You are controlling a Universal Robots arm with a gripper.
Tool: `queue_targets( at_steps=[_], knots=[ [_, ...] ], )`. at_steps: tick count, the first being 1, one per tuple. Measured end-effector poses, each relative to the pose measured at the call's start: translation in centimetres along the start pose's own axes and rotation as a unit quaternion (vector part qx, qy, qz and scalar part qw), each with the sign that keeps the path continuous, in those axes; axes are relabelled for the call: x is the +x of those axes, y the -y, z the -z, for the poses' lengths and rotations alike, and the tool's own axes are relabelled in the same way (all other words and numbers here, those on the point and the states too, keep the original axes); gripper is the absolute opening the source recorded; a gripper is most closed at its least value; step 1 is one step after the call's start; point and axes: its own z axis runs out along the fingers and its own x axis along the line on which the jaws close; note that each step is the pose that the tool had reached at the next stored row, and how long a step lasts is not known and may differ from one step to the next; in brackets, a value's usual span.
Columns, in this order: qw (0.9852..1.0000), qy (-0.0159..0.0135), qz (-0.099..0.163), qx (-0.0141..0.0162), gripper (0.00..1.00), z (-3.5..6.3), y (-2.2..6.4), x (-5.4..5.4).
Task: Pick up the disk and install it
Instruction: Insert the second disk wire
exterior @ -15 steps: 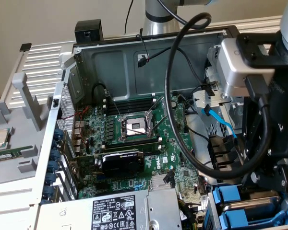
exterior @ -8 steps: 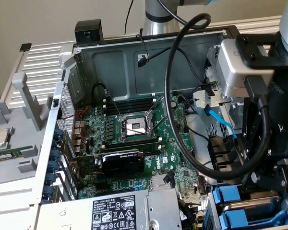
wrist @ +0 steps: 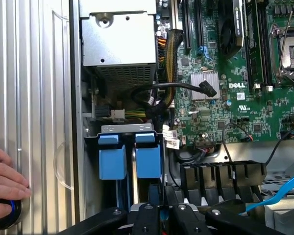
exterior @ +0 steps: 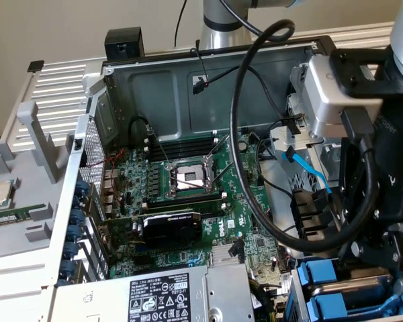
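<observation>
The black two-fingered gripper (wrist: 160, 196) hangs over the drive bay with its fingers drawn close together. A sliver of blue shows between them, so it seems clamped on the top edge of the disk (wrist: 148, 159), a hard drive clipped in a blue plastic frame that stands upright in the bay slot. Just beside it sits a second blue plastic drive carrier (wrist: 112, 161). As I judge it, the work goes well only if the disk stays parallel to that neighbour and the slot walls, since any tilt would likely jam the frame on its rails. A firm, centred grip matters for the same reason. Near the bay lie a thick black cable bundle (wrist: 152, 95) and a light blue flat cable (wrist: 279, 191), which could snag. Well apart, a person's hand (wrist: 5, 181) rests on the ribbed grey metal panel (wrist: 39, 98).
</observation>
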Motion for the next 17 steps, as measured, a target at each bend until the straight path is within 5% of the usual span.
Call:
queue_targets(
  at_steps=[17],
  knots=[
    [1.0000,0.0034,-0.004,0.0001,0.17,-0.33,0.02,0.01]
  ],
)
